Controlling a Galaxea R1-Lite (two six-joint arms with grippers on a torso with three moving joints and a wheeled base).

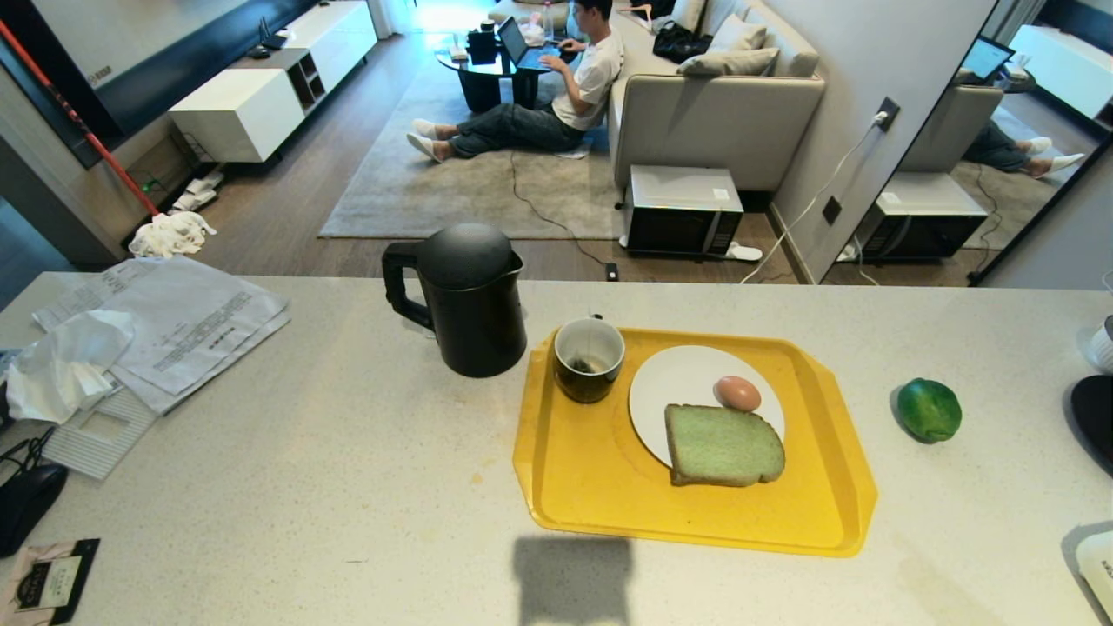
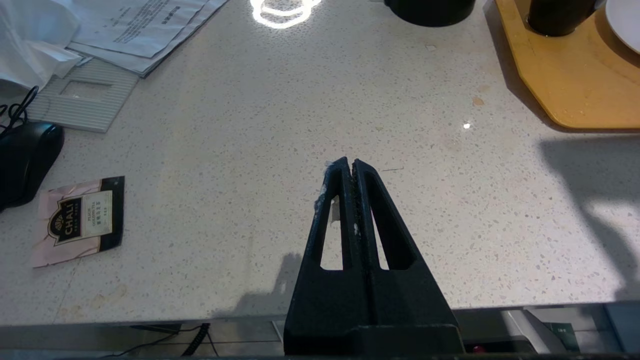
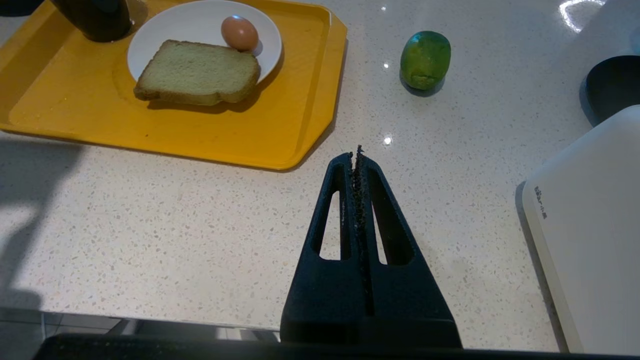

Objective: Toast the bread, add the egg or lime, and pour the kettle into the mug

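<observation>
On the yellow tray (image 1: pixel 600 487) a white plate (image 1: pixel 674 382) carries the pale green bread (image 1: pixel 723 445) and the pinkish egg (image 1: pixel 737 393) just behind it. The dark mug (image 1: pixel 589 359) with a white inside stands at the tray's back left corner. The black kettle (image 1: pixel 465 297) stands on the counter left of the tray. The green lime (image 1: pixel 929 409) lies on the counter right of the tray. My left gripper (image 2: pixel 349 164) is shut and empty over bare counter near the front edge. My right gripper (image 3: pixel 354 154) is shut and empty, short of the tray's corner (image 3: pixel 300 155); bread (image 3: pixel 200 72), egg (image 3: pixel 240 33) and lime (image 3: pixel 425 60) lie beyond it.
Papers and a crumpled white bag (image 1: pixel 148 330) lie at the counter's left, with a black mouse (image 1: pixel 30 500) and a tea sachet (image 2: pixel 80 220). A white appliance (image 3: pixel 590 225) and a black object (image 1: pixel 1094 417) sit at the right edge. A person (image 1: pixel 565 96) sits on the floor beyond the counter.
</observation>
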